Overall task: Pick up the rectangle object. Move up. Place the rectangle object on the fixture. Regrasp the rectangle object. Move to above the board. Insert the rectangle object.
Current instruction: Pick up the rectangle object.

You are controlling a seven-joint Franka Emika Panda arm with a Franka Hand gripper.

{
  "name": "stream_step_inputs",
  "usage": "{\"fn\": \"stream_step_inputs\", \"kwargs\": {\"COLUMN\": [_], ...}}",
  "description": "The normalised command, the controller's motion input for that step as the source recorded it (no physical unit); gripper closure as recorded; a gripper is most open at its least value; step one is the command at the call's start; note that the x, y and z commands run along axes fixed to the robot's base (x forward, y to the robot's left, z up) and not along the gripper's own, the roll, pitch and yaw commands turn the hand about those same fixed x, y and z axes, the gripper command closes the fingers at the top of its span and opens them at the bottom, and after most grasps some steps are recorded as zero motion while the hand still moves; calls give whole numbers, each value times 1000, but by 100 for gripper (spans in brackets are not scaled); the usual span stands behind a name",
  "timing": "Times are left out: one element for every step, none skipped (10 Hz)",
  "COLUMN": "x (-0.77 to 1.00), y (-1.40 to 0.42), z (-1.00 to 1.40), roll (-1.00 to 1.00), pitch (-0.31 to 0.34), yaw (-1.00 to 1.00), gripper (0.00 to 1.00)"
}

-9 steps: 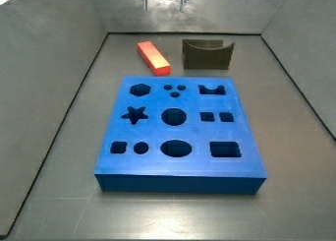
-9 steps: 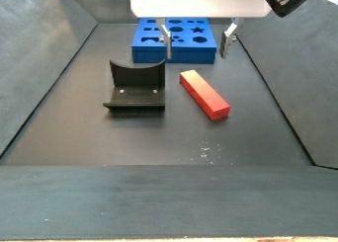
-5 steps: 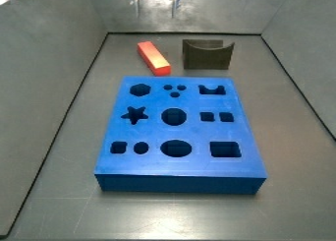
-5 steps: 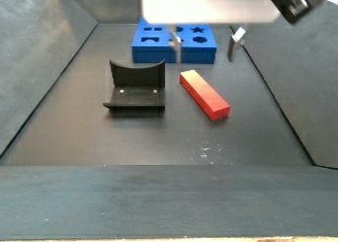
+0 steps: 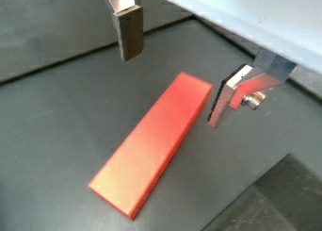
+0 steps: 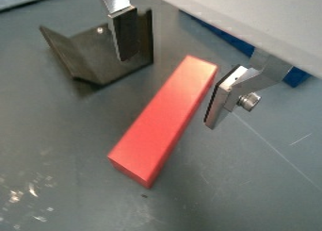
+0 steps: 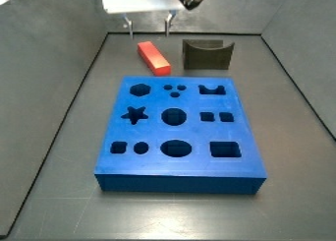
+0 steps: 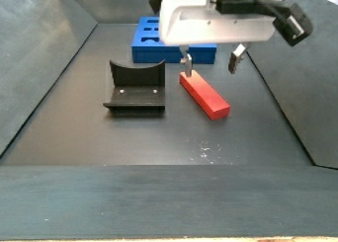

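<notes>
Block first: the rectangle object (image 5: 153, 145) is a long red-orange bar with a square section, lying flat on the dark floor just beside the fixture (image 6: 98, 48) and apart from the board (image 7: 180, 130). It looks rigid and light, with plain smooth faces — probably a little slippery, though not fragile.

The gripper (image 5: 176, 68) hangs over the bar's far end, its two silver fingers spread wide with one on either side of the block and neither touching it. In a side view the gripper (image 8: 211, 60) sits low above the same end. Closing across the two long side faces looks like the natural hold, as they are flat and parallel.

The fixture is a dark notched holder and its notch is empty. The board is a thick blue slab with star, round and square cut-outs — every hole I can see is unfilled.
</notes>
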Motion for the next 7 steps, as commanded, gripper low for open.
{"fn": "stream_step_inputs", "kwargs": {"x": [-26, -63, -80, -69, -17, 0, 0], "y": [-114, -123, -114, -97, -40, 0, 0], "z": [-771, -814, -809, -800, -791, -797, -803], "roll": [0, 63, 43, 0, -14, -114, -197], "pitch": [-46, 0, 0, 0, -17, -57, -100], "yaw": [163, 131, 126, 126, 123, 126, 114], "gripper": [0, 0, 0, 0, 0, 0, 0]}}
